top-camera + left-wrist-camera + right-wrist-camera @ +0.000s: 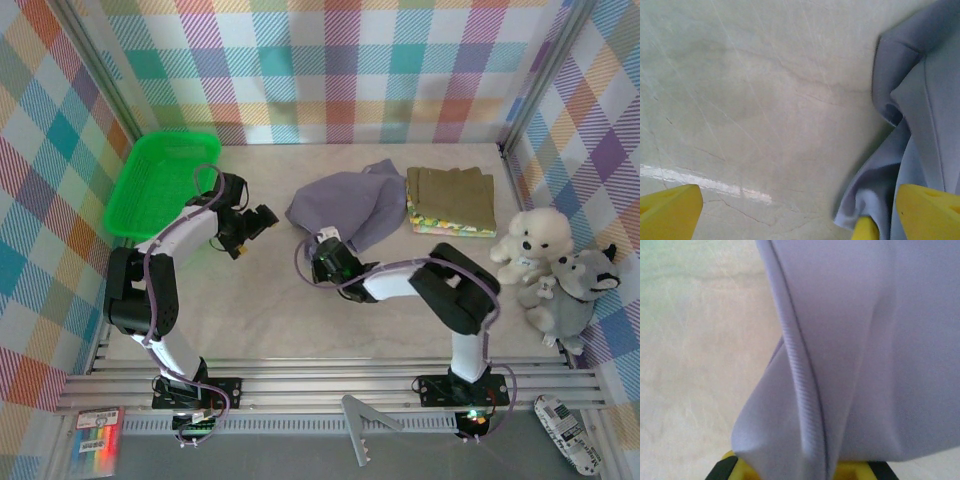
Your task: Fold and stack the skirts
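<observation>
Right gripper [330, 258] is clamping the crumpled grey-lavender cloth skirt [345, 205] at frame centre on the scuffed pale marble-look table [280, 320]; left gripper [255, 232] is hovering, spread wide; pastel plaid walls [340, 70] are enclosing everything.

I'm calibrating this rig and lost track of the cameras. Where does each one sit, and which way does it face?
Top external: above and behind the arms, looking down on the table; both arms, left hand and right hand show.
Left wrist: on the left wrist, facing down at bare tabletop; its yellow fingertips at the bottom edge.
Right wrist: on the right wrist, close against the grey-lavender skirt; its yellow fingers clamp it.
Shared: all three see that skirt.
</observation>
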